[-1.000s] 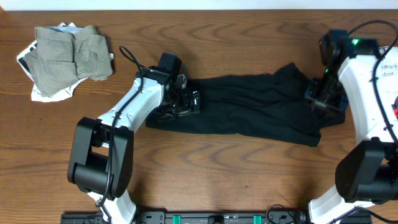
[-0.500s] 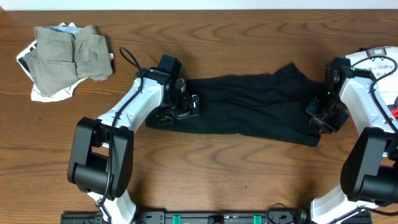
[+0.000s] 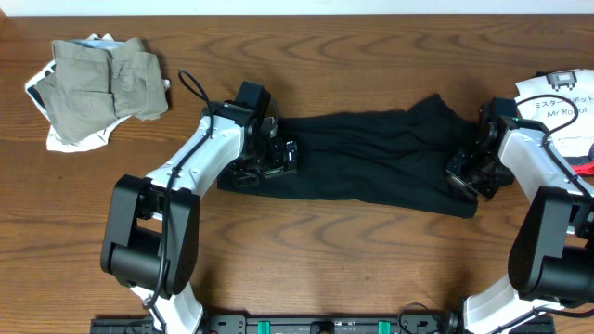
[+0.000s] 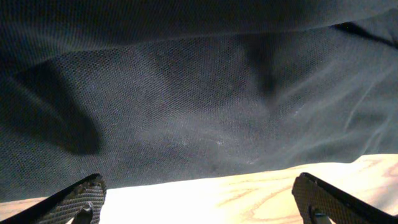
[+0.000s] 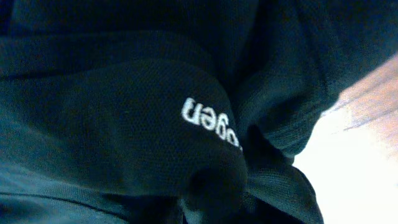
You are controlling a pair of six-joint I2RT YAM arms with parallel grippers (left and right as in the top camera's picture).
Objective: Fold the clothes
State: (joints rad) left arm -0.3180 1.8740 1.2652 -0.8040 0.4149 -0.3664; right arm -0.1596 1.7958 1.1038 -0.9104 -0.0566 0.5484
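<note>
Wooden surface [image 3: 371, 264] with a sheet [image 3: 555, 100] reading "Mr Robot" at its right edge: black shirt [image 3: 371, 158], its white stitched lettering [image 5: 210, 121] only partly legible, lies across the middle; left claw [image 4: 199, 198] gapes wide over its left end, right claw [image 3: 469, 178] is buried in its right end, opening impossible to tell.

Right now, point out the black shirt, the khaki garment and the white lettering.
black shirt [image 3: 371, 162]: overhead view, middle of its flattened body.
khaki garment [image 3: 97, 91]: overhead view, centre of its folded top surface.
white lettering [image 5: 210, 121]: right wrist view, middle of the row of letters.
</note>
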